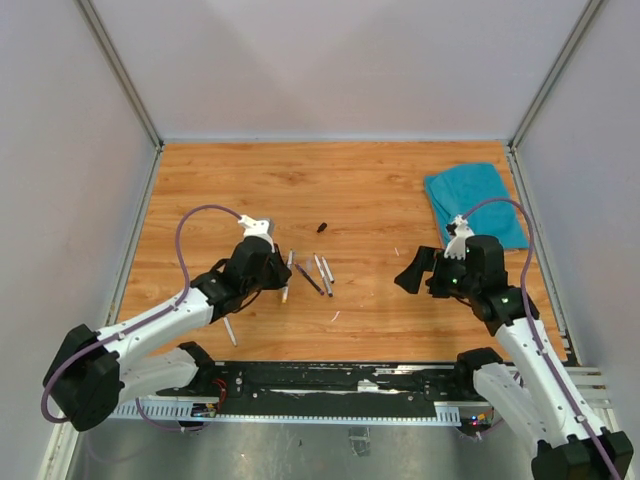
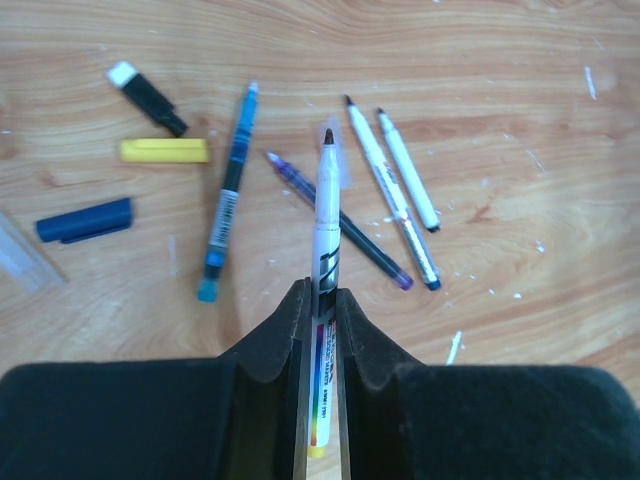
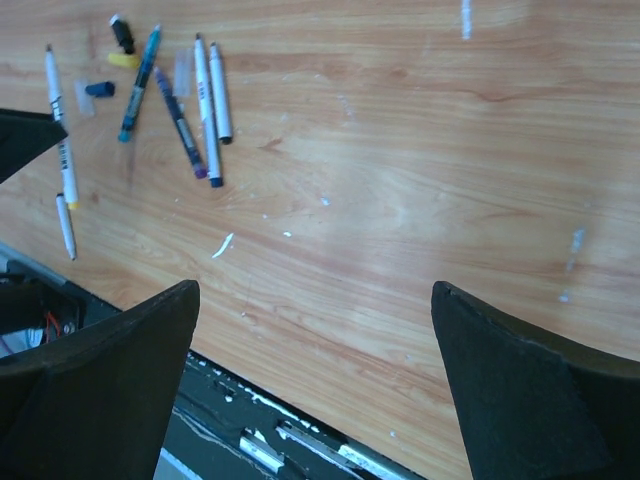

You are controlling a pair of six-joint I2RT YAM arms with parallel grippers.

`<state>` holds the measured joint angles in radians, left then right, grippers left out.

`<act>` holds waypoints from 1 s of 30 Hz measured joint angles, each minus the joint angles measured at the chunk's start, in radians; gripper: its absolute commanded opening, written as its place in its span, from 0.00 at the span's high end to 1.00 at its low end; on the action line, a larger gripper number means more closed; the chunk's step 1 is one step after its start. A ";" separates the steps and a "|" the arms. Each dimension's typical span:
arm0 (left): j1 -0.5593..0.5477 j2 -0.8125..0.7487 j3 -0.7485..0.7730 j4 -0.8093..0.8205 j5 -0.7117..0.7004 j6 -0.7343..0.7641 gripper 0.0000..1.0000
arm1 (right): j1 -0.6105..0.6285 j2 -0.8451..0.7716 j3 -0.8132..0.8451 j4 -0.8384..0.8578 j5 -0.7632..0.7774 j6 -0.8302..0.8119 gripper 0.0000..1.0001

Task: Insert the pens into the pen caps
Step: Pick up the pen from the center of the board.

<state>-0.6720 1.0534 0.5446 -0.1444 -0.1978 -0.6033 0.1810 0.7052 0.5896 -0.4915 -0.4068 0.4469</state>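
Left jaws sit closest, low over the tabletop (image 1: 380,190), about midway between its near and far edges and left of the middle. They are clamped tight on a white pen (image 2: 326,215), and its dark tip points away from them. That pen has a rainbow strip and tiny print on its side, too small to read.

Flat on the wood past it lie a blue pen (image 2: 228,200), a dark pen (image 2: 360,240) with a purple tip, and two more white pens (image 2: 395,200) side by side. The blue pen has a label, but its words are a blur. Left of them lie a yellow cap (image 2: 165,150), a blue cap (image 2: 85,220) and a black-and-white cap (image 2: 150,100).

Right jaws hang wide apart over the right side, toward the near edge, holding nothing. One black cap (image 1: 322,227) lies alone near the middle. A teal cloth (image 1: 475,203) lies by the right edge, toward the far right corner.
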 measured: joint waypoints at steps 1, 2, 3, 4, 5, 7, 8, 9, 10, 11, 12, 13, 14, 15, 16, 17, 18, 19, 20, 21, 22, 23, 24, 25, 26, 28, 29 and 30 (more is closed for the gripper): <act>-0.011 0.001 0.000 0.005 0.005 0.002 0.99 | 0.029 0.000 -0.004 0.011 0.005 0.010 0.00; -0.028 0.003 0.000 0.013 0.009 0.004 0.99 | 0.057 0.000 -0.011 0.032 0.006 0.025 0.01; -0.045 0.005 0.000 0.019 0.012 0.006 0.99 | 0.078 0.000 -0.019 0.056 0.006 0.040 0.01; -0.062 0.008 0.000 0.024 0.016 0.006 0.99 | 0.095 -0.001 -0.031 0.089 0.006 0.061 0.03; -0.077 0.011 0.000 0.031 0.020 0.007 0.99 | 0.105 -0.001 -0.045 0.121 0.002 0.084 0.04; -0.113 0.019 0.000 0.049 0.025 0.010 0.99 | 0.115 -0.002 -0.083 0.202 -0.013 0.144 0.07; -0.130 0.021 0.000 0.058 0.028 0.013 0.99 | 0.117 -0.002 -0.100 0.235 -0.018 0.172 0.08; -0.146 0.023 0.000 0.068 0.032 0.014 0.99 | 0.121 0.000 -0.121 0.282 -0.025 0.209 0.09; -0.149 0.025 0.000 0.077 0.035 0.015 0.99 | 0.124 0.003 -0.137 0.314 -0.032 0.236 0.10; -0.174 0.027 0.001 0.088 0.037 0.018 0.99 | 0.135 0.012 -0.150 0.348 -0.036 0.267 0.11; -0.188 0.029 0.002 0.098 0.040 0.020 0.99 | 0.147 0.024 -0.154 0.371 -0.037 0.290 0.12; -0.205 0.033 0.005 0.107 0.043 0.021 0.99 | 0.161 0.036 -0.154 0.389 -0.038 0.308 0.14; -0.218 0.038 0.009 0.116 0.046 0.023 0.99 | 0.181 0.050 -0.154 0.414 -0.037 0.327 0.15; -0.231 0.045 0.016 0.126 0.048 0.024 0.99 | 0.199 0.061 -0.154 0.431 -0.035 0.342 0.17; -0.240 0.051 0.022 0.134 0.051 0.024 0.99 | 0.218 0.069 -0.154 0.447 -0.033 0.357 0.19; -0.248 0.059 0.029 0.140 0.053 0.025 0.99 | 0.238 0.079 -0.154 0.465 -0.025 0.373 0.21; -0.253 0.066 0.036 0.147 0.054 0.026 0.99 | 0.260 0.087 -0.154 0.484 -0.011 0.392 0.23; -0.257 0.072 0.040 0.151 0.056 0.028 0.99 | 0.278 0.094 -0.154 0.501 0.000 0.407 0.25; -0.263 0.078 0.045 0.157 0.056 0.029 0.99 | 0.298 0.103 -0.154 0.521 0.014 0.423 0.27; -0.269 0.084 0.048 0.165 0.058 0.029 0.99 | 0.321 0.114 -0.154 0.545 0.033 0.443 0.29; -0.275 0.088 0.051 0.169 0.061 0.030 0.99 | 0.339 0.124 -0.154 0.565 0.047 0.457 0.31; -0.282 0.093 0.054 0.174 0.061 0.032 0.99 | 0.364 0.140 -0.154 0.591 0.065 0.478 0.32; -0.289 0.097 0.056 0.175 0.063 0.032 0.99 | 0.373 0.150 -0.155 0.605 0.075 0.488 0.34; -0.296 0.100 0.058 0.180 0.063 0.032 0.99 | 0.389 0.166 -0.155 0.626 0.091 0.501 0.35; -0.301 0.103 0.059 0.185 0.064 0.032 0.99 | 0.400 0.183 -0.155 0.646 0.103 0.516 0.36; -0.312 0.108 0.060 0.194 0.067 0.032 0.99 | 0.422 0.225 -0.155 0.683 0.122 0.538 0.39; -0.316 0.111 0.060 0.196 0.069 0.032 0.98 | 0.429 0.245 -0.155 0.697 0.130 0.546 0.41; -0.321 0.113 0.060 0.198 0.069 0.032 0.98 | 0.439 0.269 -0.155 0.714 0.138 0.554 0.42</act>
<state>-0.9928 1.1660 0.6041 0.0532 -0.1284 -0.5709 0.6205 0.9745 0.4343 0.2222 -0.2691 1.0008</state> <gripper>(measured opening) 0.152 0.619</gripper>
